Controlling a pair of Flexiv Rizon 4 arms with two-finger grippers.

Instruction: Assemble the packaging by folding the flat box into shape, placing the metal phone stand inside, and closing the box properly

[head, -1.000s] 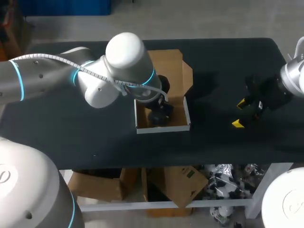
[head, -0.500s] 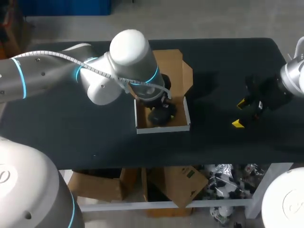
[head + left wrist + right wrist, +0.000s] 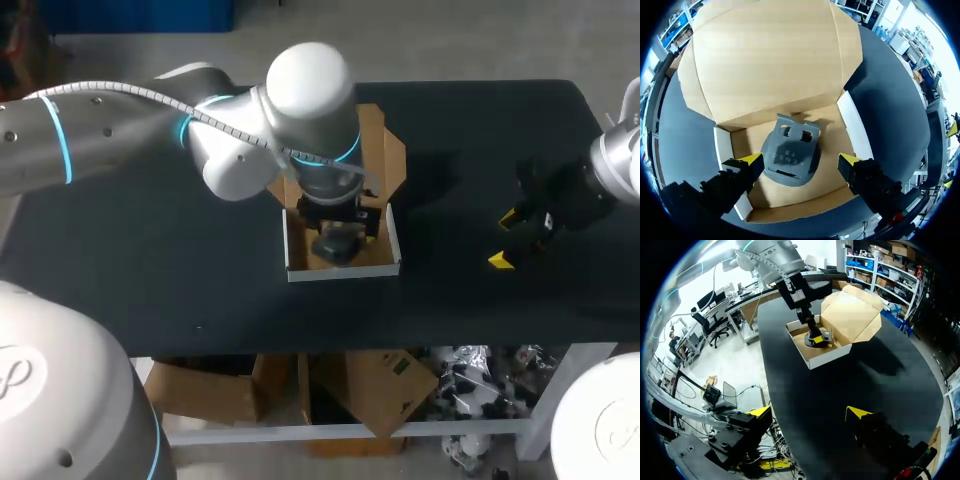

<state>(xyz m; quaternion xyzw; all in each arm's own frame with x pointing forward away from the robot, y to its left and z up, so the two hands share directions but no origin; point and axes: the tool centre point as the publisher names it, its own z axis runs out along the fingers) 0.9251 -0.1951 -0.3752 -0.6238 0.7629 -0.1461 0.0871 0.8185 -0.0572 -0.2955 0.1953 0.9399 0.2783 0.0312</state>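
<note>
- Brown cardboard forms the box (image 3: 340, 272), which is stood near the middle of the black bench (image 3: 150, 250); its tray has been folded into shape, with white outer walls and a plain brown floor.
- Brown too is the lid (image 3: 765, 60), which is left wide open and laid back behind the tray, with a rounded flap at each side.
- Dark grey metal is what the phone stand (image 3: 790, 157) is made of; it is seen lying on the floor of the tray, roughly in the middle, nearer the lid's hinge than the front wall.
- Grey all over, the stand is shaped with a rounded base carrying a narrow slot, and an upper plate pierced by two square cut-outs side by side; some small print is borne on it.
- White with a blue ring, the left arm (image 3: 240, 140) is brought in over the box, and the left jaws are held open above the tray, astride the stand.
- Yellow fingertips (image 3: 751, 160) are seen one on each side of the stand: one just beside its edge, the other clearly apart, so nothing is gripped.
- Black and yellow, the right jaws are held over the bench's right part, well apart from the box (image 3: 850, 315), spread wide with nothing between them.
</note>
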